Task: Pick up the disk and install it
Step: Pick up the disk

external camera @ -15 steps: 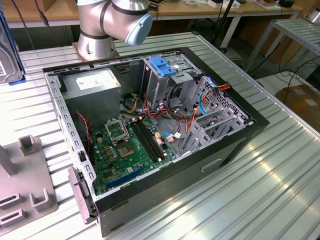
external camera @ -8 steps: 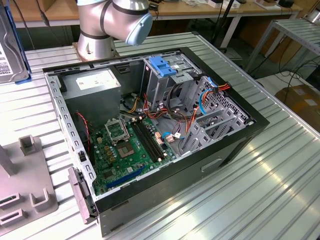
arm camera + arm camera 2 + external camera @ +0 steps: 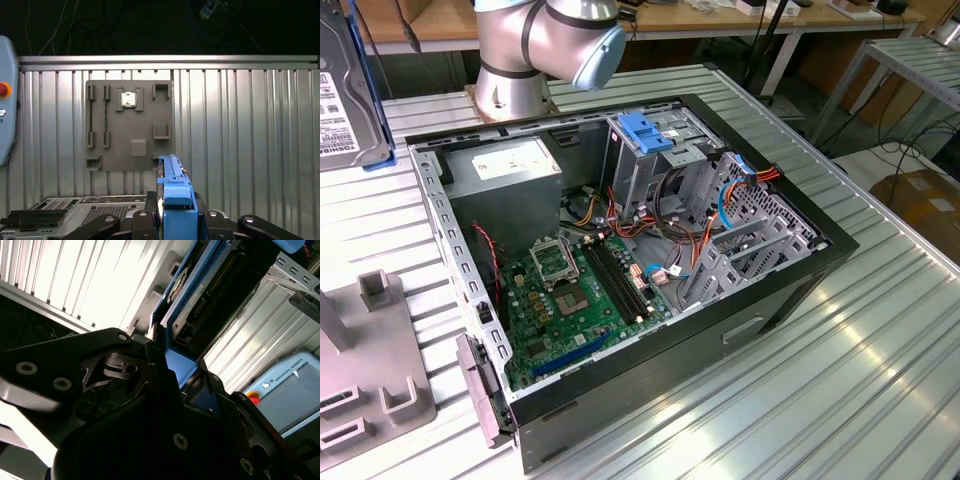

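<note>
Tool is clamped on the disk. In the first wrist view its black fingers sit either side of the blue carrier frame, seen edge-on. The disk is held clear of the counter at the exterior view's left, well apart from the open computer case. A grey fixture plate lies flat on the counter.

My read on handling: rigid, dense for its size, shock-sensitive, with smooth metal faces. The plastic frame may flex slightly. I judge the frame's side rails the right hold, gripped squarely and kept off the label. A tilted grip would likely bind at the drive cage.
</note>
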Controlling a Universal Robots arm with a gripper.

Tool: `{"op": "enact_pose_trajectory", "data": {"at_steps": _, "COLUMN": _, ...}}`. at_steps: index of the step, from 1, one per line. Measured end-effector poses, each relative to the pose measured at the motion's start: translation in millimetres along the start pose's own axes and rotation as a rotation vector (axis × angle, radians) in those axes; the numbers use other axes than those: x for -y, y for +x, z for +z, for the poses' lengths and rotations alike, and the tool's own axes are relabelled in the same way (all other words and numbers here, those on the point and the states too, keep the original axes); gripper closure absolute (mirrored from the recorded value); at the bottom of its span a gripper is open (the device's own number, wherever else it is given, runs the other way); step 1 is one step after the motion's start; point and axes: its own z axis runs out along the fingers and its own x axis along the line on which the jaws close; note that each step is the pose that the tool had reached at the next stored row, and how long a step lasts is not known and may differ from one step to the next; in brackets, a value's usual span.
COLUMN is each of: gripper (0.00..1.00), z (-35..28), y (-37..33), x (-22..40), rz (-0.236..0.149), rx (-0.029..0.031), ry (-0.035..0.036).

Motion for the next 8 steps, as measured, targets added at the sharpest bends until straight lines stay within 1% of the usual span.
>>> {"op": "enact_pose_trajectory", "data": {"at_steps": 4, "gripper": 0.63, "z": -0.2, "y": 5.8, "x": 4.7, "rz": 0.0, "rx": -0.0008, "ry": 0.0002}}
{"op": "enact_pose_trajectory", "data": {"at_steps": 6, "gripper": 0.63, "z": -0.1, "y": 8.8, "x": 7.6, "rz": 0.0, "rx": -0.0032, "ry": 0.0002}}
{"op": "enact_pose_trajectory", "data": {"at_steps": 8, "gripper": 0.63, "z": 0.5, "y": 10.7, "x": 12.1, "rz": 0.0, "rx": -0.0059, "ry": 0.0001}}
